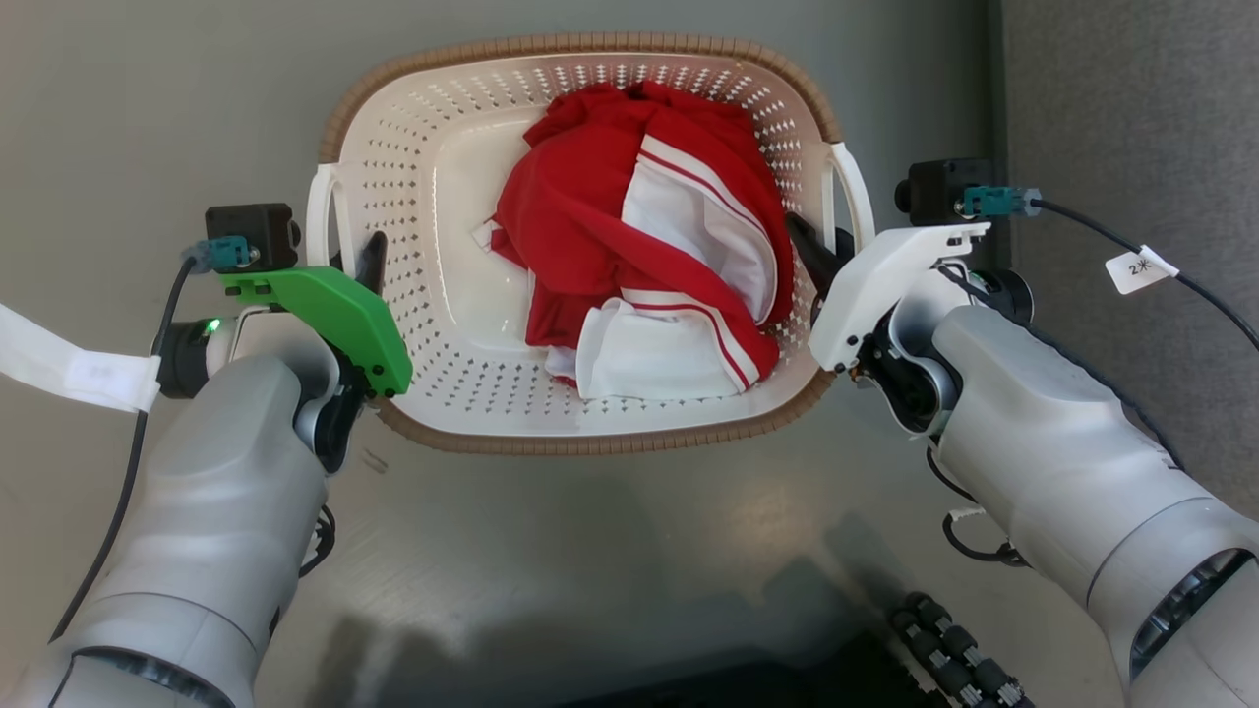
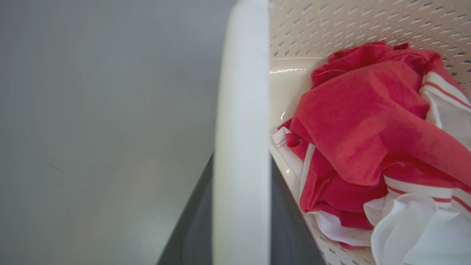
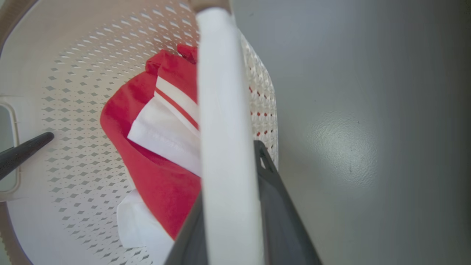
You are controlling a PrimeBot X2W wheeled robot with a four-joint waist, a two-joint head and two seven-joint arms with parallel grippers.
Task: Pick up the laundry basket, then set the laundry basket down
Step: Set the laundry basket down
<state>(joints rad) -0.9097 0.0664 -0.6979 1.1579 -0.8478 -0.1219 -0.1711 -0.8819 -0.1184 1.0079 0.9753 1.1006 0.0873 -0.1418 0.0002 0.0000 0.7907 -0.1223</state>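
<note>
The laundry basket (image 1: 413, 197), cream and perforated with a brown woven-look rim, sits centred in front of me on the grey floor. It holds crumpled red and white clothes (image 1: 639, 246). My left gripper (image 1: 359, 258) is shut on the basket's white left handle (image 2: 241, 110), one dark finger inside the wall and one outside. On the opposite side my right gripper (image 1: 811, 246) grips the white right handle (image 3: 224, 110) the same way. The right wrist view also catches the left gripper's inner finger (image 3: 25, 151) across the basket. Whether the basket touches the floor I cannot tell.
A darker carpeted strip (image 1: 1131, 98) runs along the right side. My base with black rollers (image 1: 954, 659) shows at the bottom edge. A cable with a white tag (image 1: 1139, 267) hangs off the right wrist, and a white strap (image 1: 59, 364) off the left.
</note>
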